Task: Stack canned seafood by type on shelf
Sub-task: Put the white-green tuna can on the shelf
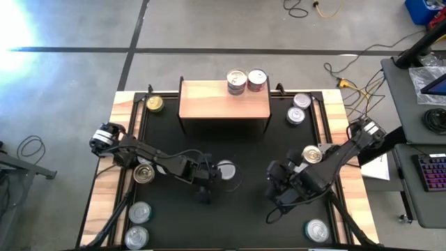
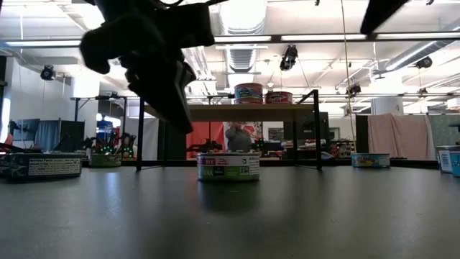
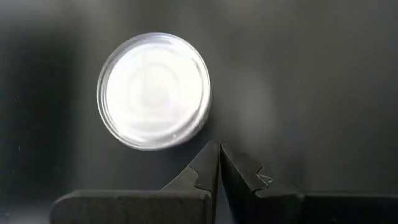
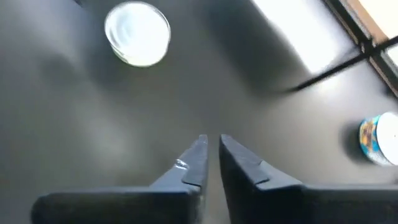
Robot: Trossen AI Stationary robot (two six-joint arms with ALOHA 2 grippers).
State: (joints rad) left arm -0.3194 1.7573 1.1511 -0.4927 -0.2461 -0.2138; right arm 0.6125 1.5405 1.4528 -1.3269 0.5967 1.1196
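Silver lids: most of the canned seafood shows plain silver tops; the tins are small, flat and round.
Centre tin (image 1: 226, 169): sits alone on the black mat (image 1: 230, 150), in front of the shelf; the low view shows a green and white side label with a pink band.
Shelf (image 1: 224, 100): light-wood board on thin black legs, at the far middle of the surface.
On the shelf: a stack of two cans and a single can side by side and touching at its far right part, the single one with a red side label (image 1: 257, 79).
Gold-lidded can (image 1: 155, 104): on the mat just left of the shelf.
Right of the shelf: two tins close together (image 1: 298, 109), one behind the other.
Left side tins: one (image 1: 144, 173) beside the left arm, two more (image 1: 139, 223) at the near left corner.
Right side tins: one (image 1: 311, 155) partly under the right arm, one (image 1: 317, 230) at the near right corner.
Left gripper (image 1: 203, 197): hangs just beside the centre tin, not touching it; jaws pressed shut and empty.
Right gripper (image 1: 273, 203): hangs over bare mat right of centre, well apart from the centre tin; jaws nearly together with a thin gap, holding nothing.
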